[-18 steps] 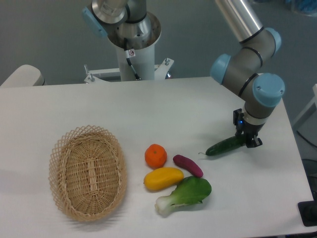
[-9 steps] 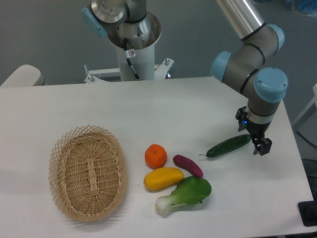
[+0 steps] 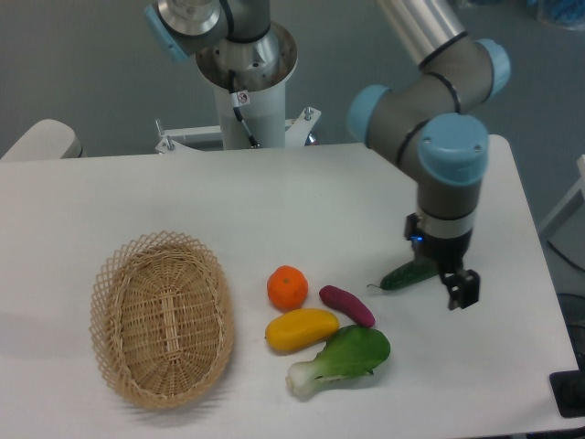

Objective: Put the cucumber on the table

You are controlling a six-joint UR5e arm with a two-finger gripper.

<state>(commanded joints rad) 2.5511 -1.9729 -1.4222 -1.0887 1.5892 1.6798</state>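
Note:
The cucumber (image 3: 406, 274), slim and dark green with its thin stem tip pointing left, lies flat on the white table (image 3: 274, 197) right of the other vegetables. Its right end is hidden behind my gripper (image 3: 452, 287). The gripper hangs over that end of the cucumber, pointing down, with its fingers apart and nothing between them. One dark fingertip (image 3: 463, 291) shows clear of the cucumber to the lower right.
A small purple eggplant (image 3: 346, 305), an orange (image 3: 287, 287), a yellow mango (image 3: 301, 329) and a bok choy (image 3: 343, 358) lie in a cluster left of the cucumber. A wicker oval basket (image 3: 163, 316) stands at the left. The table's right edge is close to the gripper.
The gripper held the cucumber's right end a second ago, then let go of it. The arm has swung left and up over the cucumber, which stays on the table.

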